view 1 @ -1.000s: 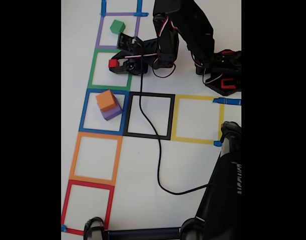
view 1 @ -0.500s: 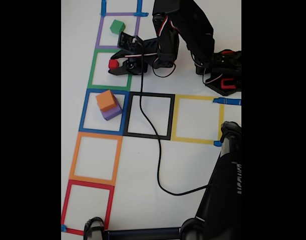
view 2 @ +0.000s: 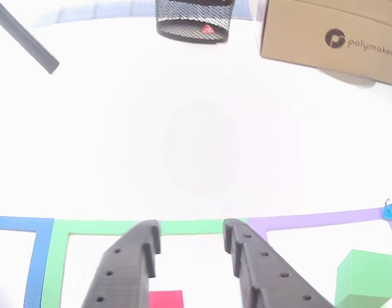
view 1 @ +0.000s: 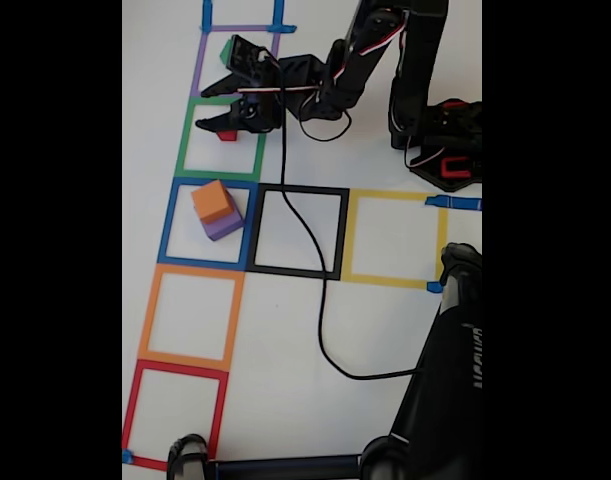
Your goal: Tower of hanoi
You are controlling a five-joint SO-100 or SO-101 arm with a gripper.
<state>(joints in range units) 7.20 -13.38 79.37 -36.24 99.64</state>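
In the fixed view my gripper (view 1: 211, 122) hovers over the upper edge of the green tape square (view 1: 184, 150). A small red cube (view 1: 226, 135) lies on the table just under it. The other view shows the two black fingers (view 2: 128, 263) apart, gripper (view 2: 190, 228) open, with the red cube (view 2: 165, 299) low between them inside the green square (view 2: 51, 256). A green cube (view 1: 228, 50) sits in the purple square (view 1: 199, 65), partly hidden by the gripper; it also shows at the right (view 2: 362, 274). An orange cube (view 1: 211, 200) rests on a purple cube (view 1: 225, 226) in the blue square (view 1: 169, 225).
Black (view 1: 342, 230), yellow (view 1: 440, 240), orange (view 1: 150, 315) and red (view 1: 133, 405) tape squares mark the white table. A black cable (view 1: 320, 320) trails across the black square. A dark stand (view 1: 445, 380) occupies the bottom right. A cardboard box (view 2: 330, 38) and a mesh container (view 2: 194, 19) stand beyond.
The gripper has let go of the red cube, opened and lifted toward the purple square. The red cube now rests in the green square; the stack is unmoved.
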